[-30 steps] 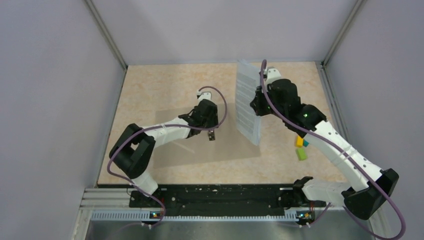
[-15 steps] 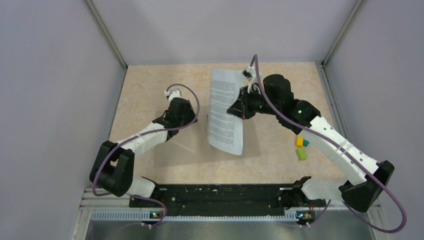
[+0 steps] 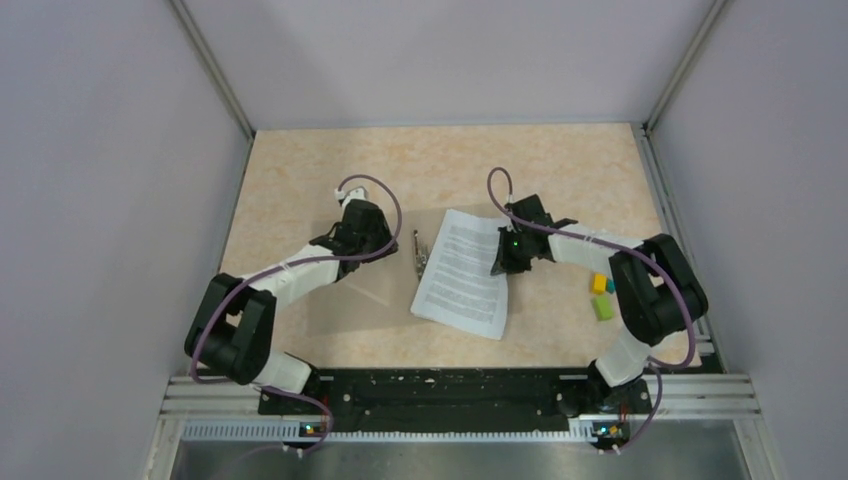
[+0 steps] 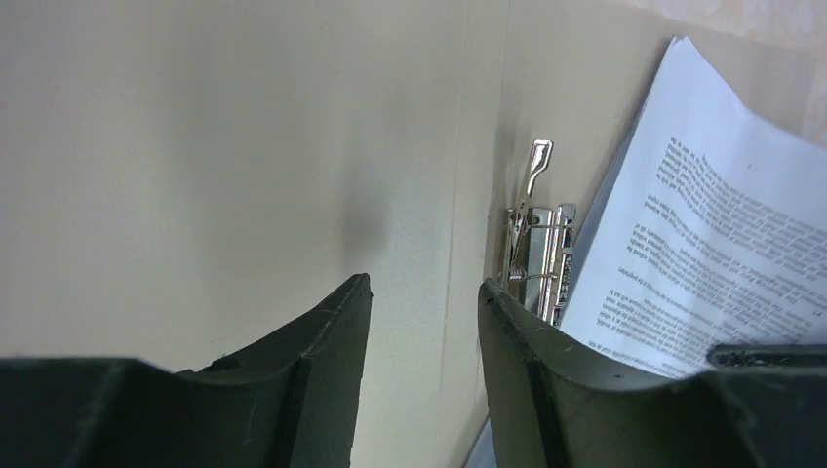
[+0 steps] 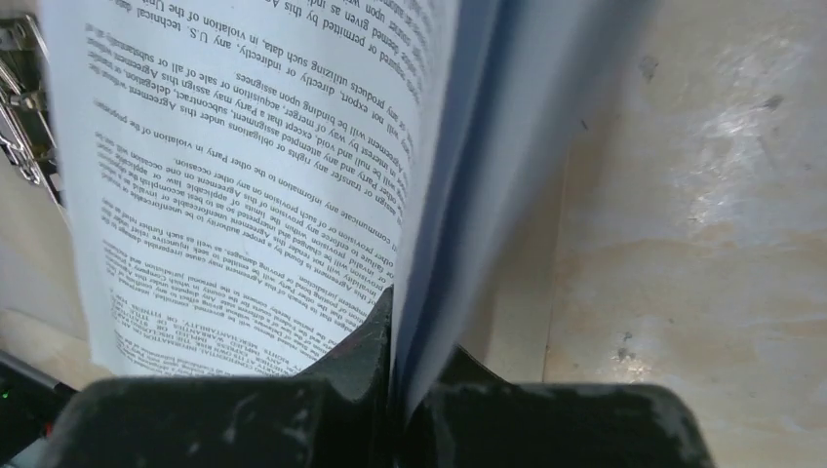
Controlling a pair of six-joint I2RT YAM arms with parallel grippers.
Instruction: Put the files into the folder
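where the right jaws clamp the files (image 3: 462,272) by their right edge, the sheets slant over the open folder (image 3: 350,305); left jaws gape halfway, empty, above it. only the left wrist view shows its metal clip (image 4: 531,244) clearly.

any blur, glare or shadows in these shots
Right wrist view: print on the files is sharp mid-sheet, smeared near the top, with glare on the tabletop. Left wrist view: a soft shadow lies on the folder; the metal clip is crisp. Top view: even light, no glare.
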